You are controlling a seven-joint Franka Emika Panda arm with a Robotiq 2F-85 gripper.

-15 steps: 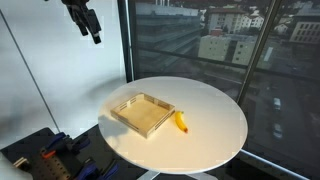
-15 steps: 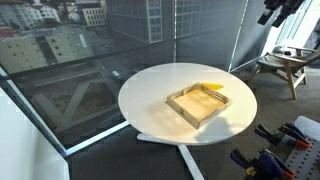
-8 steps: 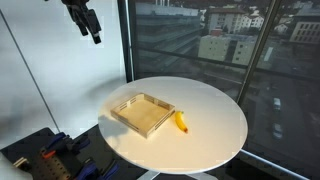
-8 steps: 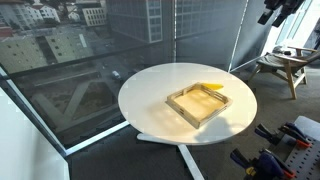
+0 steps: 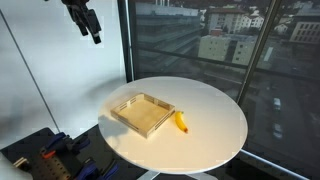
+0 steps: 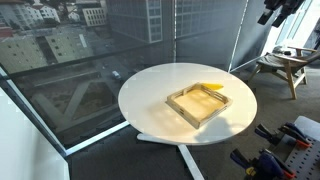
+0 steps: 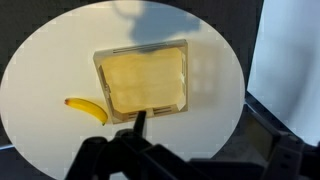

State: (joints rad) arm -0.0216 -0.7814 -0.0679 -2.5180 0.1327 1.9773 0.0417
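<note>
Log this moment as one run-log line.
tool: open, empty, high, clear of table | wooden tray: empty, on table | banana: on table beside tray, outside it

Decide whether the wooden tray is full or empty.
Empty. The tray shows a bare floor in the wrist view; the banana lies outside it on the table.

Wrist view, looking straight down.
- Table (image 7: 40,60): round, white, fills most of the frame.
- Tray (image 7: 145,80): pale wood, shallow, nearly square, near the table's middle.
- Banana (image 7: 87,108): yellow, curved, flat on the tabletop beside the tray's left edge, not touching it.
- Gripper (image 7: 140,140): dark, blurred, along the lower edge; one slim finger overlaps the tray's lower rim in the picture.
- Floor (image 7: 255,130): dark, around the table.
- Panel (image 7: 292,50): pale, at right edge.
</note>
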